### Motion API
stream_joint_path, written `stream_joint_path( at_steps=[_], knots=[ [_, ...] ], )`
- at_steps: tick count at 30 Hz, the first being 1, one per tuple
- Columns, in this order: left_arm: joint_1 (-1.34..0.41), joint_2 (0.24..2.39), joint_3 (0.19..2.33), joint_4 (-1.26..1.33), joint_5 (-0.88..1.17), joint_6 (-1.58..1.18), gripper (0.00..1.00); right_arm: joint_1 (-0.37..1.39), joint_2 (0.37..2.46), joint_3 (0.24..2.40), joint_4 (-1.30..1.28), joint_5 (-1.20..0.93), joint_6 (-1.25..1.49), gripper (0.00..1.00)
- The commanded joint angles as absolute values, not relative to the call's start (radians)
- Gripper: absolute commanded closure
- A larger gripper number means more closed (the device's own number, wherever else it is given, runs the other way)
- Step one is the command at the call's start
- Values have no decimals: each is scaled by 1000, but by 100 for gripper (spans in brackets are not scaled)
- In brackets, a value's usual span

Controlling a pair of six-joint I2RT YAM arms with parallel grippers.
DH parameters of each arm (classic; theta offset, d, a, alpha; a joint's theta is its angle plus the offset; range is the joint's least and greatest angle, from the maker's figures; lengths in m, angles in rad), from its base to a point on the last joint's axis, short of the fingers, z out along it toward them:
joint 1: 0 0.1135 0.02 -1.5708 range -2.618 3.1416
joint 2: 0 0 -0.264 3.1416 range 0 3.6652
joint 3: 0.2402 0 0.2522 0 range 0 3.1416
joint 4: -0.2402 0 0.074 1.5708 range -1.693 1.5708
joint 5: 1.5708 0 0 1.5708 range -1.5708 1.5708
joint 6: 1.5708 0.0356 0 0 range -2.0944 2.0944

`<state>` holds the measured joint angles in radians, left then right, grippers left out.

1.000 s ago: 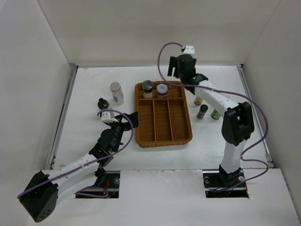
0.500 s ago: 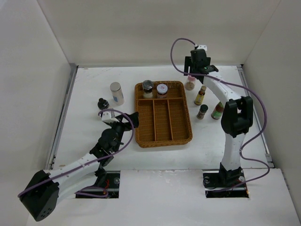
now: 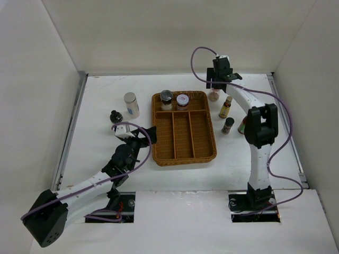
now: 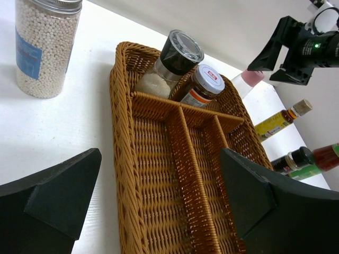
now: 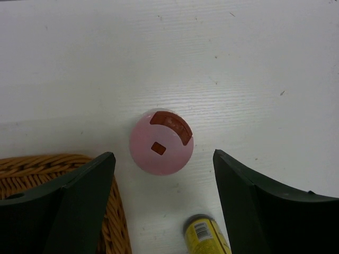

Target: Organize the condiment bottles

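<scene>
near us, our left claw point(image 4: 160, 153) hangs wide at the wicker tray's point(image 4: 117, 100) left rim. toward the bench's far edge, beside the tray's far right corner, our right claw point(image 5: 163, 154) gapes wide over the pink-capped bottle point(image 5: 161, 142); we should descend straight, cap centred, then close gently.

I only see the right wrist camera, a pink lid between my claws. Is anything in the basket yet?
Observer: Yes, two stand in the wicker tray's far compartment: a black-capped grinder and a jar with a red-marked lid.
Operator: Where's the other arm?
Observer: The left gripper sits open beside the tray's left edge, holding nothing.
Operator: Bottles over there?
Observer: Two on the table: a grey-lidded jar of white beads and a small black-capped bottle.
</scene>
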<state>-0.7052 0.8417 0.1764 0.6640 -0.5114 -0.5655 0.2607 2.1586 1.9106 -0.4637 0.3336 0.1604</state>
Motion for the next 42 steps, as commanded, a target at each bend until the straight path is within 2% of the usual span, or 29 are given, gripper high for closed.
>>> stream_joint_path(
  at_steps=[1, 7, 10, 13, 18, 25, 33, 42],
  knots=[
    [-696, 839, 178, 724, -500, -577, 4, 252, 2181, 1960, -446, 314, 156, 21],
    [-694, 873, 179, 745, -491, -578, 4, 252, 2218, 2000, -434, 313, 158, 33],
    [-691, 876, 179, 746, -489, -580, 4, 252, 2227, 2010, -402, 311, 161, 45],
    [-693, 880, 179, 749, -489, -580, 4, 257, 2177, 1942, -284, 316, 161, 52],
    [-693, 905, 179, 768, -489, -580, 4, 274, 2007, 1841, -121, 373, 141, 53],
    [-697, 894, 176, 772, -486, -580, 4, 358, 1829, 1737, -117, 364, 110, 51],
    [-697, 874, 173, 765, -486, -580, 4, 488, 1804, 1528, -35, 379, 159, 52],
    [-700, 844, 172, 750, -485, -580, 4, 512, 1809, 1373, 12, 370, 222, 51]
  ],
)
